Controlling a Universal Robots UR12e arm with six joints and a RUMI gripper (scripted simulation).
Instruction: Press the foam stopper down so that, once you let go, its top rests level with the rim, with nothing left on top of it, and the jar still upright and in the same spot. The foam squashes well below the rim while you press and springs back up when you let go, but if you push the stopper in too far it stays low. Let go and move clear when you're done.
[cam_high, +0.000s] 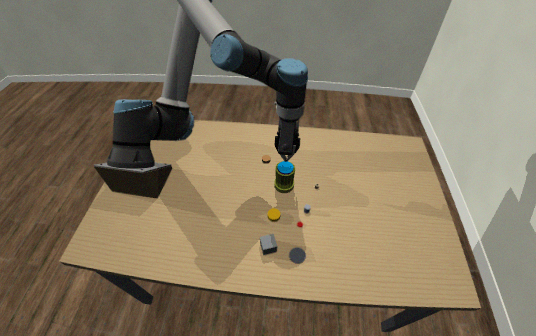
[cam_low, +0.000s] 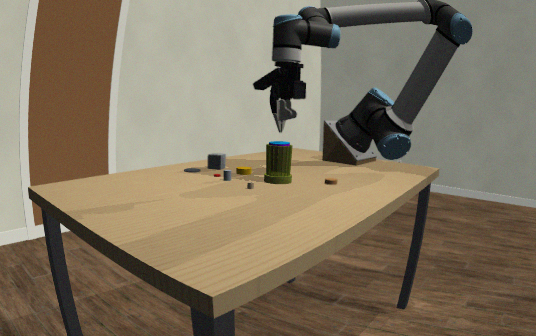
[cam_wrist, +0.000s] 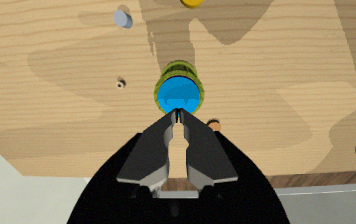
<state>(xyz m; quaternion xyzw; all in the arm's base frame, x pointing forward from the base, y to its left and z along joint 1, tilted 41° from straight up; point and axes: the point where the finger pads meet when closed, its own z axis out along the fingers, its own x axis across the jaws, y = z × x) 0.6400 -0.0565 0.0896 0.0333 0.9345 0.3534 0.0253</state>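
An olive ribbed jar (cam_high: 284, 180) stands upright near the table's middle; it also shows in the exterior view (cam_low: 278, 164) and from above in the wrist view (cam_wrist: 178, 93). Its blue foam stopper (cam_high: 285, 168) (cam_wrist: 179, 96) fills the mouth, its top a little above the rim (cam_low: 279, 143), with nothing resting on it. My gripper (cam_high: 286, 156) (cam_low: 280, 129) is shut and empty. It points straight down and hangs clear above the stopper, not touching it. In the wrist view the shut fingertips (cam_wrist: 178, 114) sit over the stopper's near edge.
Small loose items lie around the jar: an orange disc (cam_high: 266, 159), a yellow disc (cam_high: 274, 214), a grey cube (cam_high: 268, 243), a dark disc (cam_high: 297, 255), a red bead (cam_high: 300, 224), a small grey cylinder (cam_high: 307, 208) and a tiny peg (cam_high: 316, 186). The arm base (cam_high: 132, 150) stands at the left.
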